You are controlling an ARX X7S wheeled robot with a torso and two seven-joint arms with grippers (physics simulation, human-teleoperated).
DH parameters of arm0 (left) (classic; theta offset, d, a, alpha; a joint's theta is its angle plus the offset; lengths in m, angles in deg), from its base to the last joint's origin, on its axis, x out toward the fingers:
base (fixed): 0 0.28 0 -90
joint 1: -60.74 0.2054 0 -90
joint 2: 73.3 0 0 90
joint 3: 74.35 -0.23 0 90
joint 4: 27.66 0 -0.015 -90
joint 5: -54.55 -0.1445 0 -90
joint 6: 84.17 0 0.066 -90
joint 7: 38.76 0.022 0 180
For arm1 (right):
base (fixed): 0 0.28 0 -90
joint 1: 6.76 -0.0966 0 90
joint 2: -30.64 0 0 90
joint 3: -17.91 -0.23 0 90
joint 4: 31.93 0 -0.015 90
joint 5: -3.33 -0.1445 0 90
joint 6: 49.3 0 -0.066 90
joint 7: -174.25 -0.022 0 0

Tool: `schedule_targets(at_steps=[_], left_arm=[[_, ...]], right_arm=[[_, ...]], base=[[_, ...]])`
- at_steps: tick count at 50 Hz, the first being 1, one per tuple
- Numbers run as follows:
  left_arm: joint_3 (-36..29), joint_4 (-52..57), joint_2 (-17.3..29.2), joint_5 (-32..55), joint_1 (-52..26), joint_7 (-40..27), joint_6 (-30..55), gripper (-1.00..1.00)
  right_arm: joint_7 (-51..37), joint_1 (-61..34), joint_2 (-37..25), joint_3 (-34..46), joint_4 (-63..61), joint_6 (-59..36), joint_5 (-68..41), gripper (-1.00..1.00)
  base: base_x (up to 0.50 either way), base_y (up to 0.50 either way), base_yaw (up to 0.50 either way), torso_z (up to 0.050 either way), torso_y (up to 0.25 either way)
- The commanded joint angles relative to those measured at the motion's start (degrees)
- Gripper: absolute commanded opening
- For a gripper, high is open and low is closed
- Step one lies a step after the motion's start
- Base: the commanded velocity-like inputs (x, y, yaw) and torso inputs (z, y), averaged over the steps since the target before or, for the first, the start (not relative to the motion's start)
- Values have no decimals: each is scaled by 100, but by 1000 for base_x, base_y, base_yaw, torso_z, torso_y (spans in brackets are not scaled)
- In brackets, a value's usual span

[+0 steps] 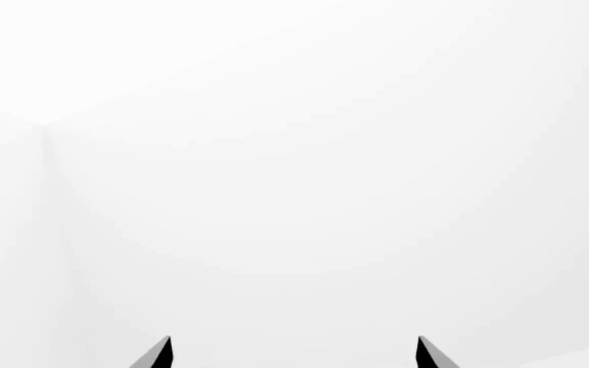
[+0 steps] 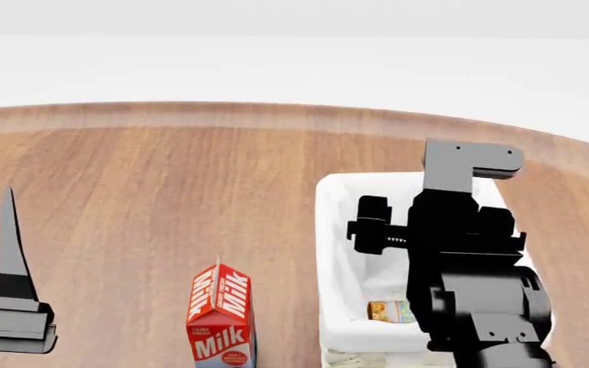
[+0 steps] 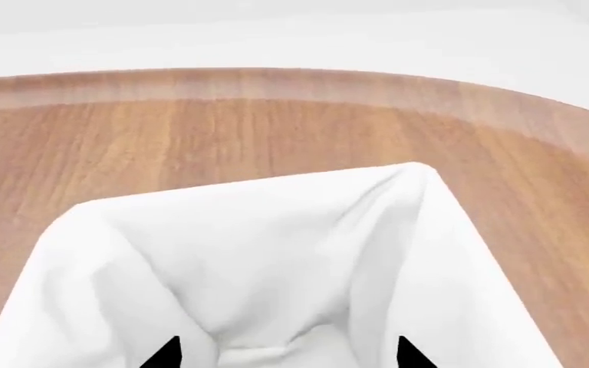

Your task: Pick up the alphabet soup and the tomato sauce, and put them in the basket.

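The basket (image 2: 327,230) stands on the right half of the wooden table, its white cloth lining (image 3: 254,230) filling the right wrist view. A small can with a yellow-orange band, apparently the alphabet soup (image 2: 389,310), lies inside at the basket's near end, partly hidden by my right arm (image 2: 468,261). My right gripper (image 3: 286,354) hangs open over the basket's inside with nothing between its tips. My left gripper (image 1: 294,354) is open and empty, facing a white wall; one of its fingers (image 2: 8,253) points up at the table's left. The tomato sauce is out of view.
A red and white milk carton (image 2: 221,318) stands upright just left of the basket, near the front. The round table's far edge (image 2: 274,107) curves across the back, with a white floor and wall beyond it.
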Motion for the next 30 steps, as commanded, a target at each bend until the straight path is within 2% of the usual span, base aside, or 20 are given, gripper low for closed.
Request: schedule_targets(at_steps=[1, 8, 30], left_arm=[[3, -11, 9, 26, -9, -10, -6, 100], [8, 11, 22, 31, 0, -20, 5, 100], [-31, 92, 43, 38, -83, -13, 126, 100]], right_arm=[[-316, 69, -280, -120, -1073, -355, -156, 100], [-695, 193, -564, -295, -2335, -903, -522, 100], [-1574, 700, -1264, -813, -5228, -2259, -1808, 100]], base=[[0, 0, 0, 0, 0], [0, 0, 0, 0, 0], [0, 0, 0, 0, 0]])
